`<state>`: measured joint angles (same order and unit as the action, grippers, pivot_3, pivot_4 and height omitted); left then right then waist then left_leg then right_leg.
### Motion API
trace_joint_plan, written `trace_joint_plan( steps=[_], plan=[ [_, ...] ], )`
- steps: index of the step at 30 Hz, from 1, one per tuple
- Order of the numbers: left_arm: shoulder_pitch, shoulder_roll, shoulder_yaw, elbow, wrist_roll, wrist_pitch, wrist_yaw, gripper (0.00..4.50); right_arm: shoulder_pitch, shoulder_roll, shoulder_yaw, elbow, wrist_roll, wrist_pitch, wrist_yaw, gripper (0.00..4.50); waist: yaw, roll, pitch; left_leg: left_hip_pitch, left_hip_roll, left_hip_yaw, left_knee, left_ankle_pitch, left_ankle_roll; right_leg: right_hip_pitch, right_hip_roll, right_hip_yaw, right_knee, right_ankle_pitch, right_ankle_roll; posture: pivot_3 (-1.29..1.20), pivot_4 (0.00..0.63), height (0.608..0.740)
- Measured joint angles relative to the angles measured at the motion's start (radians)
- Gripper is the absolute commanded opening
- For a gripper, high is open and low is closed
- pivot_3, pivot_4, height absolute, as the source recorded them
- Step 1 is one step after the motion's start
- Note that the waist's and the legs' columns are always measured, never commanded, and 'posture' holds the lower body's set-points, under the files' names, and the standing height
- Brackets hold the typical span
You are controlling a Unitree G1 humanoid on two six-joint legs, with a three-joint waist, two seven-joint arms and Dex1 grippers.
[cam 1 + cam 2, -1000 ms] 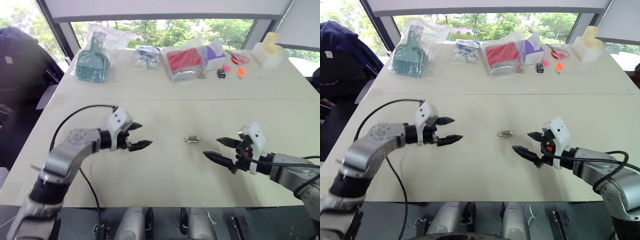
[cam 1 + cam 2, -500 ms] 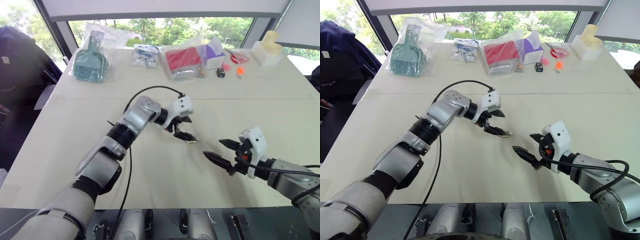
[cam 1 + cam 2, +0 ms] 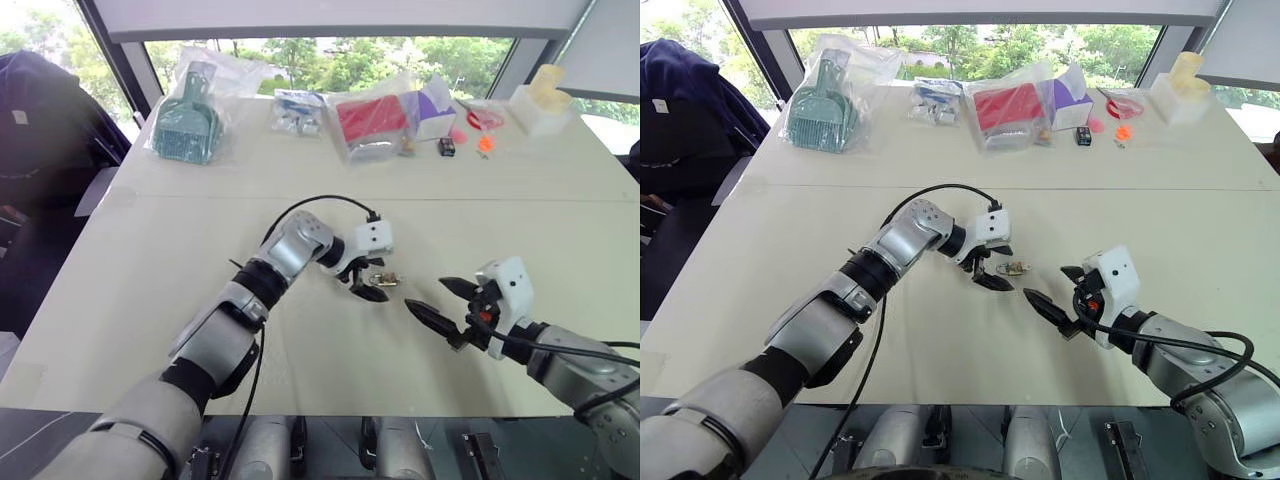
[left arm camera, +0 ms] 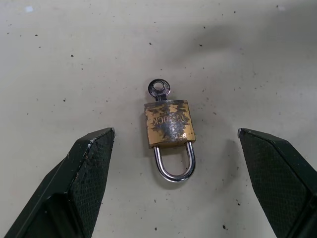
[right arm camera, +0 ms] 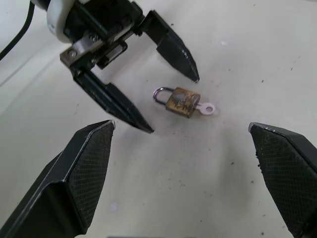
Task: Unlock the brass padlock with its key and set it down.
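Both fingers of my left gripper (image 4: 171,186) stand wide apart, one on each side of the padlock (image 4: 169,130), touching neither it nor each other. Its brass body lies flat on the table (image 3: 150,250), shackle (image 4: 174,163) toward my fingers and closed, with the key (image 4: 158,90) sticking out of the far end of the body. From my right wrist I see those left fingers (image 5: 174,48) as two black points angled down at the surface, the padlock lying just past their tips.

My right gripper (image 3: 438,301) is spread wide too and holds nothing. It hovers just off the surface, near the padlock on its right side, pointing toward it. The two grippers face each other with the padlock between them, the left much closer to it.

All this sits near the middle of the table, a little toward the near edge. Along the far edge, well apart from my hands, lies a row of things: a green dustpan in a clear bag (image 3: 186,127) toward the far left corner, a small bag of bits (image 3: 298,110), a red box in plastic (image 3: 372,122), a purple carton (image 3: 432,105), a small dark gadget (image 3: 445,147), orange bits (image 3: 485,144), and a pale block (image 3: 541,100) at the far right corner.
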<state>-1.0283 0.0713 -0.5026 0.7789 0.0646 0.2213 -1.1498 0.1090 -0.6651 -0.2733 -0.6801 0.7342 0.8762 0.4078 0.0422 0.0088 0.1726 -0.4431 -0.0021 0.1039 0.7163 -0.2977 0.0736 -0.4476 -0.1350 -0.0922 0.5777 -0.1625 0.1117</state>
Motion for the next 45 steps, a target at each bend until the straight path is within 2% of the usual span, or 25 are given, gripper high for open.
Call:
trace_joint_plan(
  steps=[3,9,16,19,23,29,37,45],
  plan=[
    [0.013,-0.007,0.006,-0.002,0.022,-0.028,0.027,3.07,0.0,0.0,0.014,0.009,-0.013,-0.008,0.002,4.5,0.0,0.0,0.0,0.0,0.0,0.0,0.0,0.0,0.0,0.001,0.0,0.0,-0.001,0.0,0.0,0.0,0.15,0.735],
    [0.035,-0.043,0.014,0.006,0.036,-0.058,0.083,0.84,-0.001,0.0,0.022,0.013,-0.016,-0.01,0.007,4.5,0.001,-0.001,-0.001,0.002,0.0,-0.001,0.001,0.0,0.0,0.004,0.0,0.0,-0.001,0.0,0.0,0.0,0.15,0.735],
    [0.056,-0.034,0.028,0.021,0.041,-0.132,0.125,0.78,-0.032,0.025,0.025,0.02,0.006,0.0,0.001,4.5,-0.001,-0.002,-0.002,0.003,0.0,-0.002,0.002,0.0,0.0,0.005,-0.001,-0.001,-0.001,0.0,0.0,0.0,0.15,0.735],
    [0.088,0.022,0.071,-0.01,0.026,-0.209,0.126,0.78,-0.105,0.129,-0.025,0.067,0.129,0.034,-0.053,4.5,-0.011,-0.002,-0.002,0.002,0.001,-0.001,0.001,0.0,0.0,0.001,0.0,0.0,0.001,0.0,0.0,0.0,0.15,0.735],
    [0.1,0.138,0.194,-0.161,-0.077,-0.251,0.06,0.78,-0.219,0.218,-0.09,0.141,0.296,0.056,-0.148,4.5,-0.018,-0.001,-0.001,-0.001,0.001,-0.001,-0.002,0.001,-0.003,-0.005,0.0,0.0,0.004,0.001,0.0,0.0,0.15,0.735],
    [0.146,0.232,0.287,-0.402,-0.156,-0.201,0.046,0.78,-0.425,0.349,-0.075,0.278,0.393,0.031,-0.257,4.5,-0.031,0.0,-0.002,-0.001,-0.001,0.0,-0.001,0.001,-0.002,-0.002,-0.001,0.0,0.003,0.001,0.0,0.0,0.15,0.735],
    [0.224,0.253,0.293,-0.56,-0.166,-0.145,0.102,0.78,-0.478,0.363,-0.059,0.336,0.434,0.012,-0.283,4.5,-0.031,0.0,-0.001,0.0,-0.001,0.0,-0.001,0.004,-0.007,-0.001,0.001,0.0,0.003,0.003,0.003,0.0,0.15,0.735],
    [0.224,0.244,0.295,-0.595,-0.187,-0.142,0.132,0.78,-0.486,0.351,-0.044,0.343,0.47,0.012,-0.282,4.5,-0.031,0.0,-0.001,0.001,0.0,0.0,-0.001,0.002,-0.003,0.0,0.001,0.0,0.004,0.003,0.003,0.0,0.15,0.735]
  ],
)
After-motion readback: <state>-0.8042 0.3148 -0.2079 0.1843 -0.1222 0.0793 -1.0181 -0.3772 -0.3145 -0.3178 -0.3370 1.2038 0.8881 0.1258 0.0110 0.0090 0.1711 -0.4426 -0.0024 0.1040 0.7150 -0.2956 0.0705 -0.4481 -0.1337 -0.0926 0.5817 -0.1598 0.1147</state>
